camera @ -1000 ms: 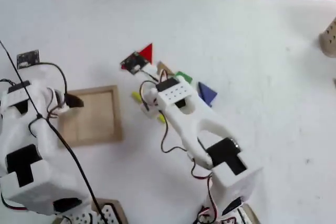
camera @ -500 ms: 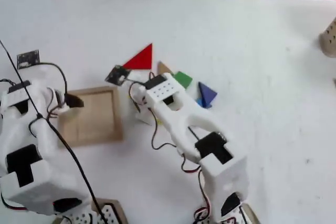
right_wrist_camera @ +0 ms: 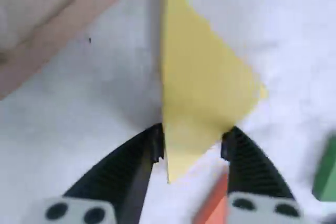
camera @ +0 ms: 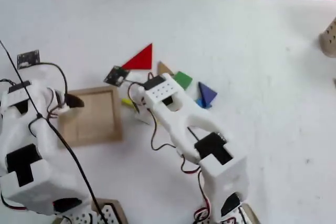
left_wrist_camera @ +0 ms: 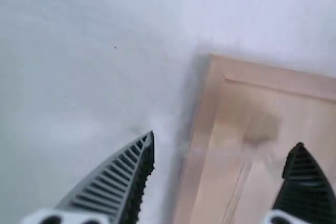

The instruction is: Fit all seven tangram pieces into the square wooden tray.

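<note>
I judge we have barely begun: no piece lies in the tray [camera: 116, 115] yet. My right pincer [right_wrist_camera: 194, 132] grips the yellow triangle [right_wrist_camera: 199, 87] just beside its rim. The left pincer [left_wrist_camera: 224, 141] hangs wide over its edge. The red triangle [camera: 140, 59], green piece [camera: 183, 80] and blue triangle [camera: 206, 94] wait on the bench [camera: 252, 40].

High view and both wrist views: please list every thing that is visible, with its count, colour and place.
table: one, white, under everything
tray: one, pale wood, in front of the left arm, no piece seen inside
yellow triangle: one, yellow, just beside the tray's rim
red triangle: one, red, beyond the right arm
tan piece: one, tan, between red triangle and green piece
green piece: one, green, beside the right arm
blue triangle: one, blue, near the green piece
orange piece: one, orange, by the right claw
beige object: one, beige, table's edge
left claw: open, above the tray's rim
right claw: closed on the yellow triangle
</note>
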`<control>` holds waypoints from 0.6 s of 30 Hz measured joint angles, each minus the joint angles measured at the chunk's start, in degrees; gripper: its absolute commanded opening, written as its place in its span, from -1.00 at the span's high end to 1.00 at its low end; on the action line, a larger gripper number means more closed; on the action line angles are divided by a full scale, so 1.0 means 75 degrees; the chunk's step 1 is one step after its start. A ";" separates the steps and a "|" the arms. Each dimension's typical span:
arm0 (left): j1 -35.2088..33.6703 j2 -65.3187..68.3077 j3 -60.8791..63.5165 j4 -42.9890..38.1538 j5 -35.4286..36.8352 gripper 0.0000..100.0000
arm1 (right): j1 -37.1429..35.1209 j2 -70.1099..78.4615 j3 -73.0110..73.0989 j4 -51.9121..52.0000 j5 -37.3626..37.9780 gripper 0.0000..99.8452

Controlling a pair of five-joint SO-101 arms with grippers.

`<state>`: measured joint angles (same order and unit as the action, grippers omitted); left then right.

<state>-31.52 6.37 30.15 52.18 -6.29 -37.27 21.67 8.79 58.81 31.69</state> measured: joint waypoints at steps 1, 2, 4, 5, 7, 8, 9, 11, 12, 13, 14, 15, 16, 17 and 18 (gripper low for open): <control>0.0000 0.0000 0.0000 0.0000 0.0000 0.25 | 0.0012 0.0000 -0.0012 0.0000 0.0000 0.77; 0.0000 0.0000 0.0000 0.0000 0.0000 0.25 | 0.0012 0.0000 -0.0012 0.0000 0.0000 0.75; 0.0000 0.0000 0.0000 0.0000 0.0000 0.25 | 0.0023 0.0000 -0.0035 0.0117 0.0000 0.71; 0.0000 0.0000 0.0000 0.0000 0.0000 0.26 | 0.0047 0.0000 -0.0105 0.0270 0.0000 0.68; 0.0000 0.0000 0.0000 0.0000 0.0000 0.26 | 0.0234 -0.0234 -0.0176 0.0821 -0.0059 0.61; 0.0000 0.0000 0.0000 0.0000 0.0000 0.26 | 0.0387 -0.0445 -0.0188 0.1149 -0.0246 0.58; 0.0000 0.0000 0.0000 0.0000 0.0000 0.26 | 0.0586 -0.0727 -0.0234 0.1500 -0.0422 0.55; 0.0000 0.0000 0.0000 0.0000 0.0012 0.26 | 0.1067 -0.1360 -0.0246 0.2204 -0.0656 0.51; 0.0059 0.0000 0.0000 0.0000 0.0023 0.26 | 0.1289 -0.1653 -0.0246 0.2403 -0.0738 0.50; 0.0129 0.0000 0.0000 0.0000 0.0023 0.26 | 0.1536 -0.1911 -0.0188 0.2426 -0.0844 0.51; 0.0199 0.0000 0.0000 0.0000 0.0023 0.26 | 0.1817 -0.2145 -0.0094 0.2391 -0.0973 0.51; 0.0246 0.0000 0.0000 0.0000 0.0023 0.26 | 0.2122 -0.2297 0.0035 0.2403 -0.1114 0.51; 0.0270 0.0000 0.0000 0.0000 0.0023 0.26 | 0.2462 -0.2391 0.0188 0.2297 -0.1301 0.51; 0.0305 0.0000 0.0000 0.0000 0.0023 0.26 | 0.2813 -0.2450 0.0328 0.2192 -0.1500 0.51; 0.0352 0.0000 0.0000 0.0000 0.0023 0.26 | 0.3118 -0.2485 0.0457 0.2075 -0.1688 0.51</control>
<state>-28.88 6.37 30.15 52.18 -6.11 -13.89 3.03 12.22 74.37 19.03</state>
